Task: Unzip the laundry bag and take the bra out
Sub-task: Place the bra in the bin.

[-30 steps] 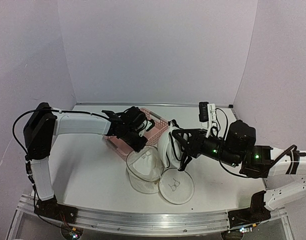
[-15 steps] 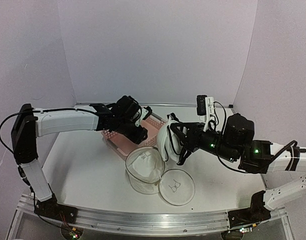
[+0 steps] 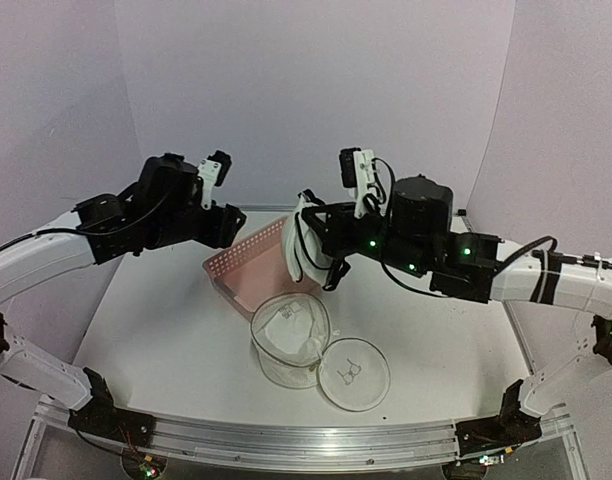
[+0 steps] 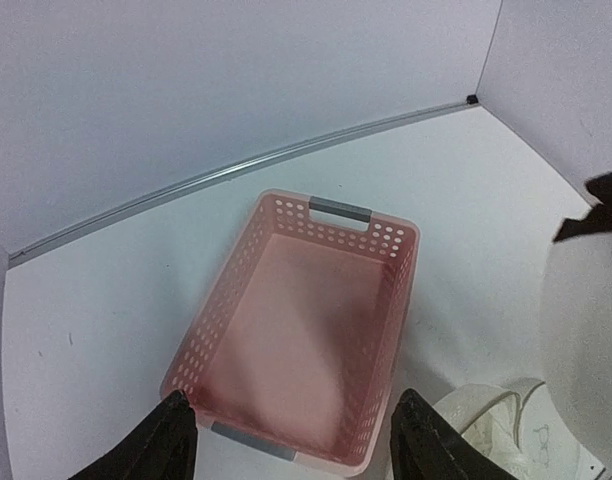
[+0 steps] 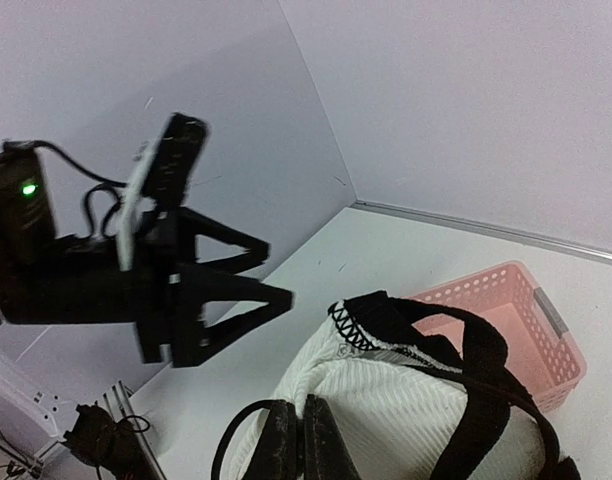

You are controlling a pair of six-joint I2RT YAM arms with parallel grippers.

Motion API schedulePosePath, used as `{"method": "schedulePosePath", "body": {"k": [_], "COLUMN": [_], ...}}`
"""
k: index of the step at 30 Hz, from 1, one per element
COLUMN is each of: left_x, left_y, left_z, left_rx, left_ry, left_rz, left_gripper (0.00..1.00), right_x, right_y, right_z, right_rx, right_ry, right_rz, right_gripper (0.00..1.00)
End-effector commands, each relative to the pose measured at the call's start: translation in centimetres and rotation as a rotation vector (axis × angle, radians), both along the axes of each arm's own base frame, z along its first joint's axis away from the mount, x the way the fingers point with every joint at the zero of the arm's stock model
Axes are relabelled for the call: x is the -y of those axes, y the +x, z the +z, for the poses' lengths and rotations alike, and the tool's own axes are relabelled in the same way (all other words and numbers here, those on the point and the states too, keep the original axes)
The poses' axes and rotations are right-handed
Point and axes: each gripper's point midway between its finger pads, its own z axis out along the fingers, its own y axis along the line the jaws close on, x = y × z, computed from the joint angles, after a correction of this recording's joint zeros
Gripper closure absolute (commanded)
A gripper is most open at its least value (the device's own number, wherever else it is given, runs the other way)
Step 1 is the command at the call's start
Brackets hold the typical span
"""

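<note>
The laundry bag lies open on the table in the top view, its round mesh lid with the small black logo flipped down beside it. Its rim also shows in the left wrist view. My right gripper is shut on the bra, white with dark straps, and holds it high above the table by the pink basket's right end. In the right wrist view the shut gripper pinches the bra. My left gripper is open and empty, raised above the basket.
The pink slotted basket stands empty behind the bag and shows in the right wrist view. The left gripper's open fingers hang close to the left of the bra. Pale walls close the back and both sides.
My right gripper has lifted the bra up and to the left, well clear of the bag. My left gripper has risen from the basket and pulled back to the left.
</note>
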Motion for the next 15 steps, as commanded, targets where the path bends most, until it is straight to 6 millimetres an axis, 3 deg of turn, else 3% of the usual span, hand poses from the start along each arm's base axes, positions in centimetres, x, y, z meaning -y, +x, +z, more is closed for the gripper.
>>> {"method": "schedulePosePath", "body": {"k": [1, 8, 15], "left_x": [-3.0, -4.9, -6.4], "left_y": [-1.6, -4.1, -5.3], "left_z": [2.8, 2.3, 1.1], "left_rx": [0.052, 0.025, 0.008], "left_ry": [-0.112, -0.147, -0.169], "left_rz": [0.063, 0.037, 0.05], "left_gripper": [0.32, 0.32, 0.31], "right_x": [-1.6, -4.0, -7.8], "right_y": [3.0, 8.2, 11.9], "right_z": [2.6, 0.0, -3.7], "right_rx": [0.044, -0.006, -0.09], "right_ry": [-0.007, -0.078, -0.115], "right_rz": [0.014, -0.006, 0.055], "right_gripper": [1.0, 1.0, 1.0]}}
